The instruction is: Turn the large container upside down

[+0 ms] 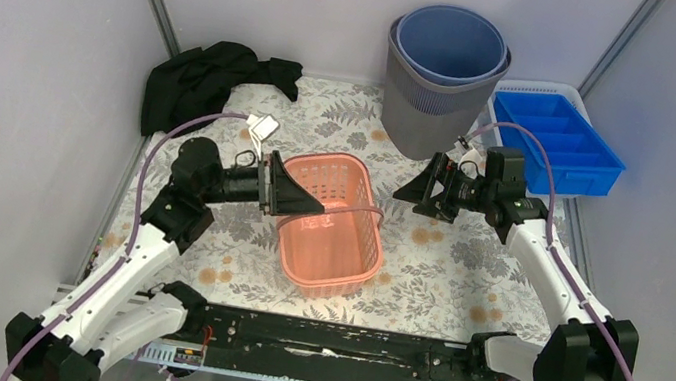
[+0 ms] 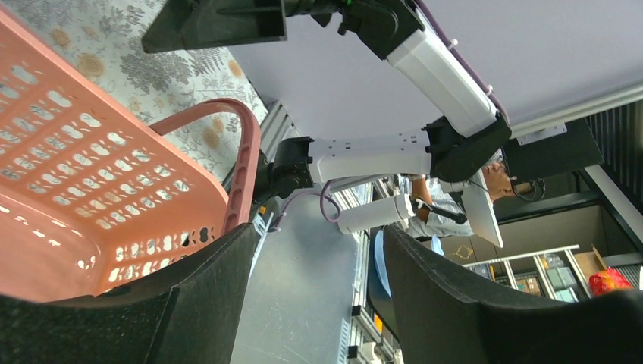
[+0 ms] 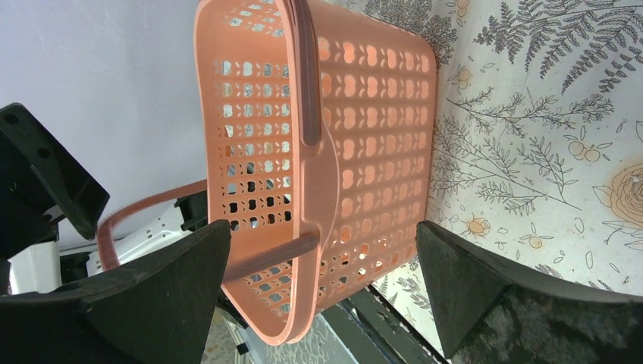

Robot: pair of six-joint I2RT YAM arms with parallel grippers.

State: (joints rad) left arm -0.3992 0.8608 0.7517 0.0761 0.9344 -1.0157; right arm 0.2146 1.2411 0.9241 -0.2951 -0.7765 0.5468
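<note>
Two arms lean in over the floral table (image 1: 464,270) as seen from above, and the pink basket (image 1: 330,220) sits between them near the middle, mouth up. The left gripper (image 1: 298,193) is right at the basket's left rim, fingers spread. The right gripper (image 1: 416,182) hangs off the basket's far right corner, clear of it, jaws wide. At the back stands a grey bin (image 1: 421,112) with a blue bucket (image 1: 452,46) nested inside. A blue divided tray (image 1: 559,138) lies just right of the bin, and a black cloth (image 1: 204,80) is heaped in the back left corner.

From the left wrist, the left gripper (image 2: 318,235) has both fingers apart with nothing between them. The basket (image 2: 83,167) lies outside the gap, close against one finger (image 2: 205,296), though I cannot tell if they touch. One handle (image 2: 244,144) arches up past that finger. The right gripper (image 2: 220,23) shows at the top edge.

From the right wrist, the right gripper (image 3: 322,227) is spread wide and holds nothing. The basket (image 3: 364,152) is beyond the fingertips, base on the table (image 3: 546,152). One handle (image 3: 307,83) is folded along the rim and the other handle (image 3: 144,208) is swung away from it. The left gripper (image 3: 38,174) shows as a black shape on the far side.
</note>
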